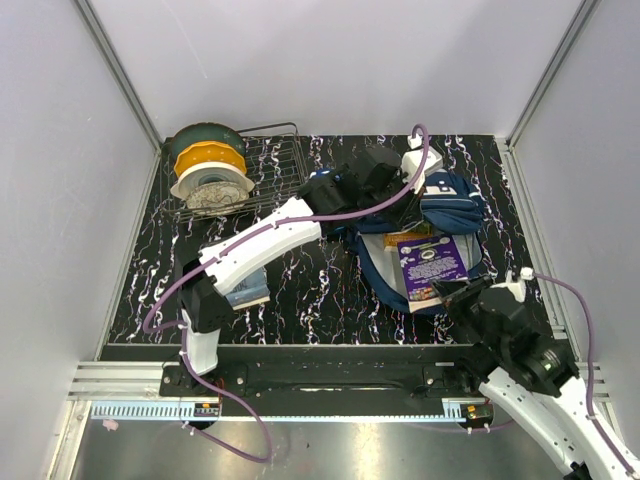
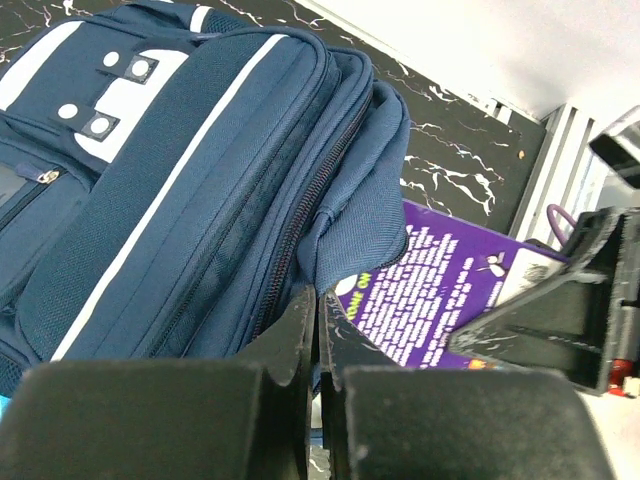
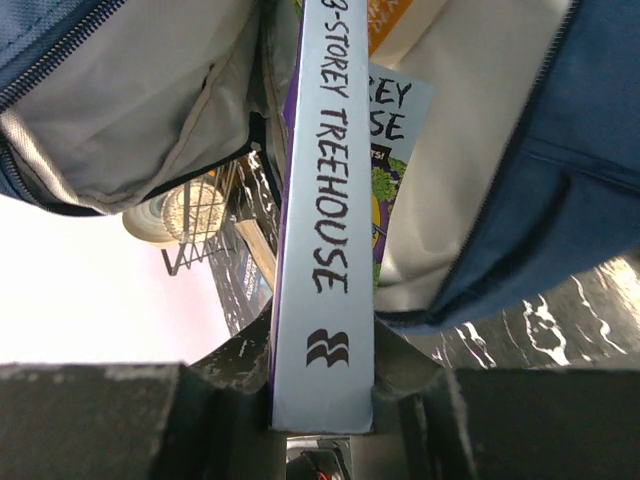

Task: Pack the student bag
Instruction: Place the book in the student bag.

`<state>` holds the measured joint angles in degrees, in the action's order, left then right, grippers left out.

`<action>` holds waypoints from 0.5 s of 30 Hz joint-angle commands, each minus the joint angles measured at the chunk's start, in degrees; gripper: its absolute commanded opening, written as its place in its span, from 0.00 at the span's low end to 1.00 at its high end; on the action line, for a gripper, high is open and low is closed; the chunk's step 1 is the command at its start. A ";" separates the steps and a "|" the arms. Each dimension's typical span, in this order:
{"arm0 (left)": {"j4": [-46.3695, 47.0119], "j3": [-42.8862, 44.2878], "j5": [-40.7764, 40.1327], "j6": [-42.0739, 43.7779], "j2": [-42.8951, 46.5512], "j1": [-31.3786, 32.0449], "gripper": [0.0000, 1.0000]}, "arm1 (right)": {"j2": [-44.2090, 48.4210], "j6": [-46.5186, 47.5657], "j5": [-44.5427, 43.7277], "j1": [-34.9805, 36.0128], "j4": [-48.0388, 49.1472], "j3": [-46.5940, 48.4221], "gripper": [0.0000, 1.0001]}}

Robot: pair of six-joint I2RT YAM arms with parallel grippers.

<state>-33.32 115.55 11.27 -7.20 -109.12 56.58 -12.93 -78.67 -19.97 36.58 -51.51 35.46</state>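
The student bag (image 1: 452,198) lies open at the table's right centre, its grey lining (image 1: 378,250) showing. In the left wrist view the bag (image 2: 170,170) fills the frame, navy with white stripes. My left gripper (image 1: 402,212) is shut on a fold of fabric at the bag's opening (image 2: 350,235); its fingertips (image 2: 318,298) meet there. A purple book (image 1: 432,262) rests partly inside the opening. My right gripper (image 1: 452,292) is shut on the book's near end, its spine (image 3: 322,250) held between the fingers (image 3: 322,345). A second book (image 3: 398,120) lies inside against the lining (image 3: 140,100).
A wire rack (image 1: 275,165) at the back left holds stacked plates and bowls. Another book (image 1: 248,290) lies on the table under my left arm. White walls close in the table on three sides, and a metal rail (image 1: 300,380) runs along the near edge.
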 commanded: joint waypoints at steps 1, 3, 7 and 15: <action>8.71 1.43 0.95 -2.64 6.46 0.90 0.00 | 0.01 0.09 1.07 0.34 19.83 -2.32 0.00; 8.71 1.26 0.69 -3.17 6.64 0.90 0.00 | 0.36 2.20 0.63 0.34 24.06 -3.47 0.00; 8.80 0.91 1.91 -4.22 6.64 0.90 0.00 | 0.36 3.53 -1.47 0.25 27.68 -6.01 0.00; 9.24 0.91 4.38 -5.37 6.38 0.99 0.00 | -3.85 -4.46 -1.75 0.25 40.41 -16.55 0.00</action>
<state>-32.91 114.74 12.08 -10.28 -108.49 56.95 -14.79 -78.02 -20.51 36.60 -26.22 22.85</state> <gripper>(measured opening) 0.024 0.284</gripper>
